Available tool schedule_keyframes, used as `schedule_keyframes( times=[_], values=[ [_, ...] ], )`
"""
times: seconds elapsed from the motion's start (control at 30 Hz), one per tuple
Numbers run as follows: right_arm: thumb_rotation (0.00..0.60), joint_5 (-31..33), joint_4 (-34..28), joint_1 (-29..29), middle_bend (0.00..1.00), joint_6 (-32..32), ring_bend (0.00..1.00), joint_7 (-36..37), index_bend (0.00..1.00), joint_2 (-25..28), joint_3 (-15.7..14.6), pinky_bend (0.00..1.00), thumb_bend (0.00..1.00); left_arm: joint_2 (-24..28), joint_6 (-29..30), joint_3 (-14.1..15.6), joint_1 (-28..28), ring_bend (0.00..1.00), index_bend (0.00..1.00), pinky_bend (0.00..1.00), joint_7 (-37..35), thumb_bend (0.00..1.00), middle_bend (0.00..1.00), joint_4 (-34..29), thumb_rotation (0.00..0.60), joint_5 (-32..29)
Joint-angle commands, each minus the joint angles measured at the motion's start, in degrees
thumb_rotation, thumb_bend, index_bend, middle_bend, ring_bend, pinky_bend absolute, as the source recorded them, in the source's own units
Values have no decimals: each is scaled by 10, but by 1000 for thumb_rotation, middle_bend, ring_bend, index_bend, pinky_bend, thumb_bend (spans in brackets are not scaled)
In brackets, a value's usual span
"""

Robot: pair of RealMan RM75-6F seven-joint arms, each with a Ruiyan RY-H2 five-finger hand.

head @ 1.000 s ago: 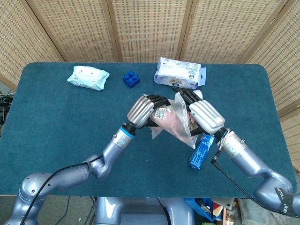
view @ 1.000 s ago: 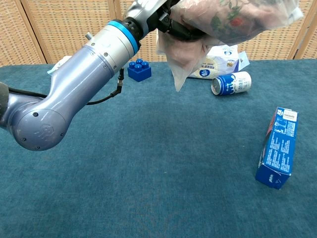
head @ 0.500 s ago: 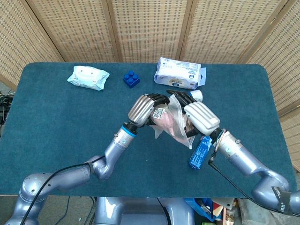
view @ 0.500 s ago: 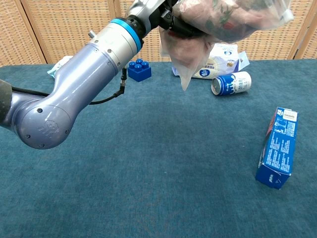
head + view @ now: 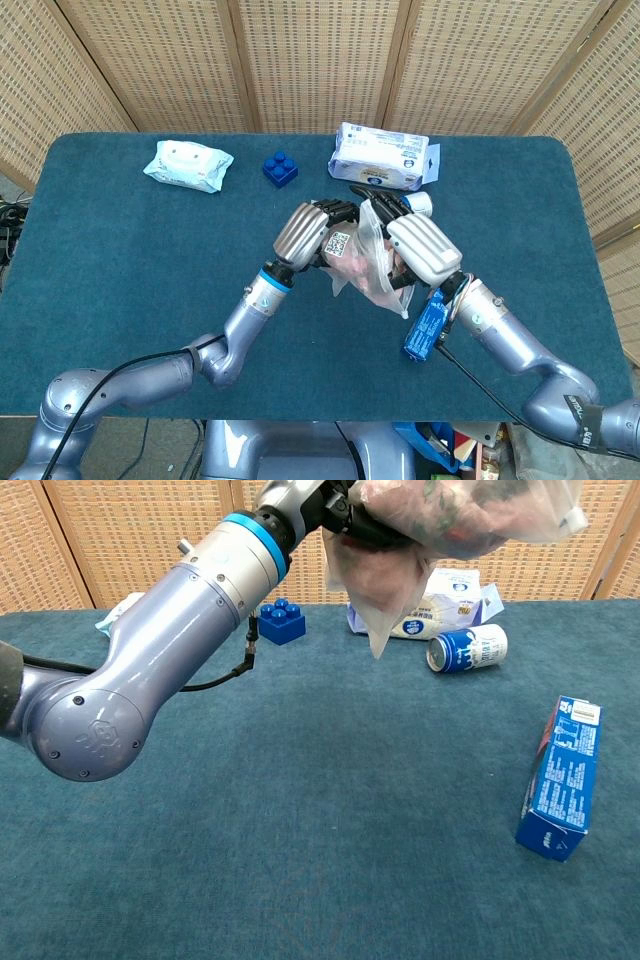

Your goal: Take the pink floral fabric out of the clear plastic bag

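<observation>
The clear plastic bag [image 5: 368,268] with the pink floral fabric [image 5: 440,515] inside hangs in the air above the middle of the table. My left hand [image 5: 310,231] grips the bag's left side, by its white label. My right hand [image 5: 420,244] holds the bag's right side, its dark fingers reaching into the plastic near the top. In the chest view only the left forearm and the bag [image 5: 385,590] show at the top edge; the right hand is out of that frame.
On the blue table [image 5: 120,250] lie a blue box [image 5: 430,325] under my right wrist, a blue can [image 5: 466,648], a white wipes pack [image 5: 380,155], a blue toy brick [image 5: 280,167] and a pale green wipes pack [image 5: 188,164].
My right hand has moved left and closer to my left hand. The bag has bunched up between them and risen slightly in the chest view.
</observation>
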Motion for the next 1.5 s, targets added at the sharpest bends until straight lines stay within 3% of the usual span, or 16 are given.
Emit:
schedule_keyframes(
  times=[0.03, 0.5, 0.83, 1.0, 1.17, 1.23, 1.5],
  values=[
    [600, 1, 0, 0, 0, 2, 0, -1, 617, -2, 0, 0, 232, 0, 0, 0, 1, 454, 526, 500, 0, 413, 496, -1, 600, -1],
    [600, -2, 6, 1, 0, 9, 0, -26, 621, -11, -6, 0, 412, -2, 3, -4, 1, 454, 526, 500, -2, 413, 496, -12, 600, -4],
    [600, -5, 12, -1, 0, 30, 0, -57, 762, -25, -8, 0, 652, 3, 1, -4, 6, 454, 526, 500, -1, 413, 496, -21, 600, -7],
    [600, -7, 13, -4, 0, 43, 0, -71, 793, -31, -7, 0, 680, 8, -2, -2, 9, 454, 526, 500, 1, 413, 493, -24, 600, -7],
    [600, -10, 13, -8, 0, 58, 0, -79, 805, -35, -6, 0, 691, 18, -13, 6, 13, 405, 515, 500, 5, 412, 410, -34, 600, -7],
    [600, -12, 12, -10, 0, 62, 0, -78, 807, -36, -7, 0, 693, 21, -15, 8, 15, 345, 455, 480, 7, 412, 345, -37, 600, -7],
    [600, -38, 18, -18, 0, 77, 0, -73, 808, -38, -14, 0, 693, 38, -27, 18, 23, 163, 275, 244, 16, 412, 172, -50, 600, -8]
  ],
)
